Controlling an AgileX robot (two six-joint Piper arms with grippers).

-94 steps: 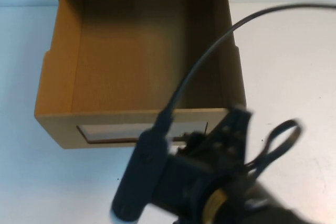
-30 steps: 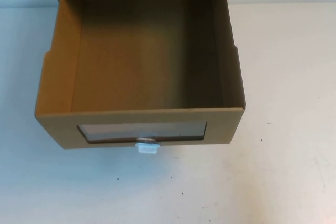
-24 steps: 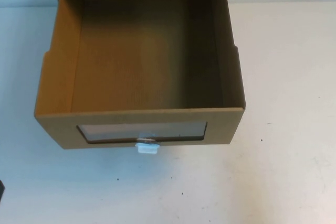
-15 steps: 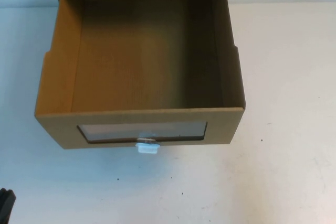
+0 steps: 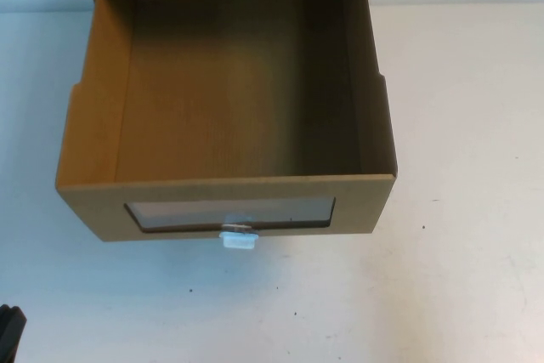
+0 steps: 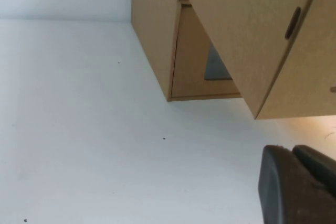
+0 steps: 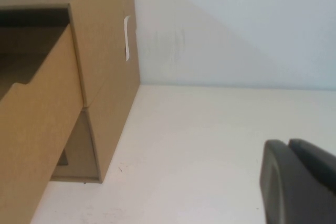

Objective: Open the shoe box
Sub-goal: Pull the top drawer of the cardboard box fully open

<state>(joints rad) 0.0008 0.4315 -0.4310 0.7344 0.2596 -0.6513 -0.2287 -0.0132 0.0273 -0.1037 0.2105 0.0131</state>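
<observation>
Already the shoe box [image 5: 229,108] stands open on the bench [image 5: 459,278]; left end effector [image 6: 293,156] and right end effector [image 7: 289,148], both clenched empty, flank it, so a careless swing could push it shut

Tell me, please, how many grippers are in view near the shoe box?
2. The left gripper, shut, hangs above the table left of the shoe box; the right gripper, shut, hangs above the table to its right.
</observation>
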